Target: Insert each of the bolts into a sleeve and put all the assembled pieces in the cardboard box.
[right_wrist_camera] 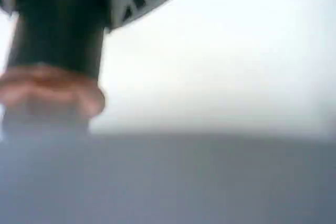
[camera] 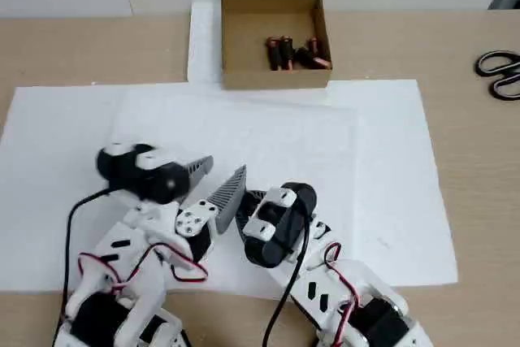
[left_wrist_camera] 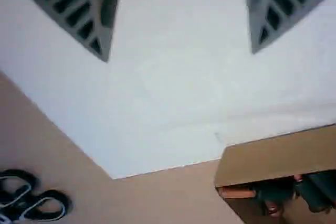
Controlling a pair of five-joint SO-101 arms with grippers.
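Two grippers sit close together over the middle of the white paper (camera: 382, 160) that covers the middle of the table (camera: 479, 225). Of these, the right gripper (right_wrist_camera: 79, 19) appears clamped on a dark sleeve (right_wrist_camera: 58, 35) with a copper-coloured bolt (right_wrist_camera: 50, 93) showing at its end, though the blur hides how deep the bolt sits. The left gripper (left_wrist_camera: 179, 48) is spread wide and holds nothing, its grey fingers (camera: 231, 188) just beside the right arm's wrist. Judging from this, the step in hand is carrying this piece to the cardboard box (camera: 276, 79). The box stands at the paper's far edge, about midway along it, with several finished pieces (camera: 296, 53) lying toward its wall on the right. To do it well, the right arm should rise enough to clear the box's near wall and keep a firm squeeze so the bolt does not slide out of the sleeve. It should let go low over the box's left half, beside the pile rather than on top of it. The nearest obstacle is the left arm: its spread fingers lie so close that a sideways swing could clip them, so going up and forward first looks safer. A pair of scissors (camera: 500, 75) lies near the table's right edge, well apart from that path.
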